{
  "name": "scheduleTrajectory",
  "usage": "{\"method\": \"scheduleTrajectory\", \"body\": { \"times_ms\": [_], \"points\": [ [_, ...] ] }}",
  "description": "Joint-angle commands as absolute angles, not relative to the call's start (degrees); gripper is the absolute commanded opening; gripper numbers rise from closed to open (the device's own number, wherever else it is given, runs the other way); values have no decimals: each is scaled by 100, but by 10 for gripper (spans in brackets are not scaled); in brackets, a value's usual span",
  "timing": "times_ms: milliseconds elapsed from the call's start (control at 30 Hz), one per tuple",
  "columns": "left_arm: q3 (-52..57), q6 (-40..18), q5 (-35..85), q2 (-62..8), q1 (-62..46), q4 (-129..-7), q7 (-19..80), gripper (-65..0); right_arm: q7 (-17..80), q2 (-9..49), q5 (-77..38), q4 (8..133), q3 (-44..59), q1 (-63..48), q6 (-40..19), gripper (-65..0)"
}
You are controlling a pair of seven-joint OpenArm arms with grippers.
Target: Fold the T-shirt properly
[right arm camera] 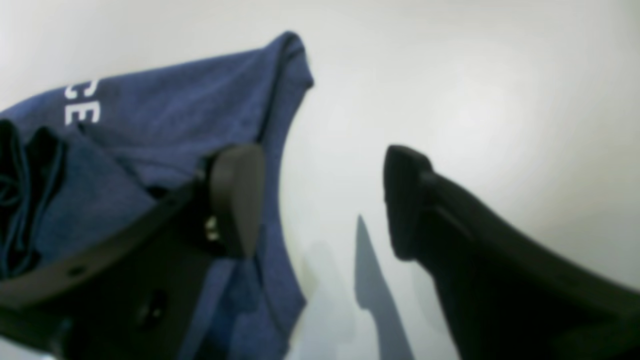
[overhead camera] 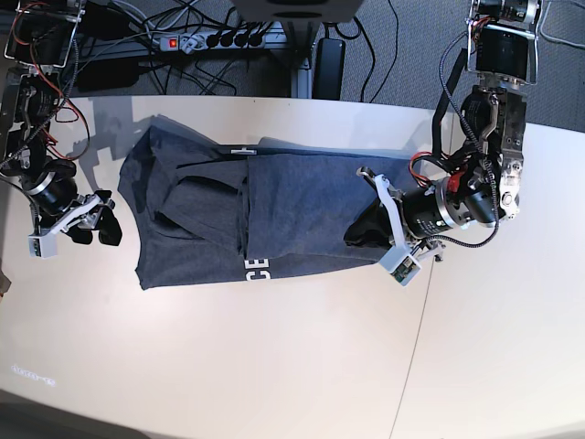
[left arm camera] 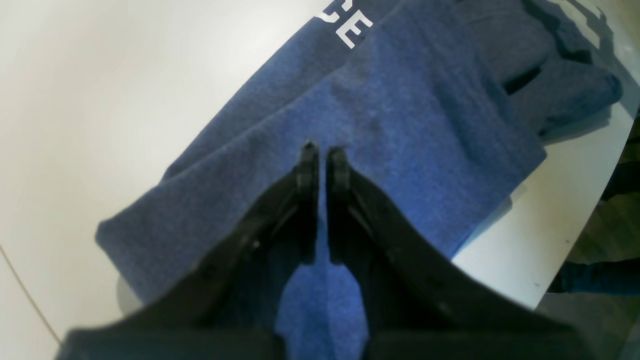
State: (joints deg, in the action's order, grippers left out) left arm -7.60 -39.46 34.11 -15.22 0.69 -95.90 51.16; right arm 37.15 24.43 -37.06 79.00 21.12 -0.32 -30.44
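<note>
While the left pincer [left arm camera: 323, 150] hangs well above blue cloth at the centre of its wrist view, its two black fingers stand nearly together, only a thin slit between the tips, and whether any fabric is pinched there I cannot tell. Around it spreads the T-shirt [left arm camera: 390, 125], folded flat, white letters peeking at the top of the frame and a rumpled sleeve at upper right. Over to the right pincer [right arm camera: 320, 200]: spread wide, nothing between its fingers, one pad [right arm camera: 235, 200] in front of the shirt's edge, the other over bare white table [right arm camera: 475, 75]. From the base view, the shirt [overhead camera: 274, 219] lies lengthwise across the middle of the frame, sleeves bunched at its left half, a strip of white lettering along its lower edge. The left pincer [overhead camera: 361, 233] hovers at the shirt's right end; the right pincer [overhead camera: 102, 224] hangs just off the shirt's left edge. A power strip [overhead camera: 196, 39] and cables lie beyond the table, top of frame.
</note>
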Motion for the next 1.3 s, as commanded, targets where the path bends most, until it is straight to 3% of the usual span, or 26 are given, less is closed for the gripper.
{"method": "scheduleTrajectory", "body": {
  "times_ms": [0,367,733,1067,1267],
  "points": [
    [-746,-4000,3498,-1538,156,-9699,4991,-620,3684,2552,-3889,7920,2156,60,-3323,-266],
    [-746,-4000,3498,-1538,150,-9699,4993,-620,4694,2425,-5017,6681,1942,727,-3326,-210],
    [-746,-4000,3494,-1540,123,-9697,4991,-620,4939,1791,-4982,6565,1796,725,-3328,-211],
    [-746,-4000,3492,-1540,126,-9695,4993,-620,4995,1761,-4683,6560,1315,585,-3323,-211],
    [-746,-4000,3492,-1540,123,-9695,4993,-620,5749,1761,-4648,6560,1315,598,-3326,-211]
  ]
}}
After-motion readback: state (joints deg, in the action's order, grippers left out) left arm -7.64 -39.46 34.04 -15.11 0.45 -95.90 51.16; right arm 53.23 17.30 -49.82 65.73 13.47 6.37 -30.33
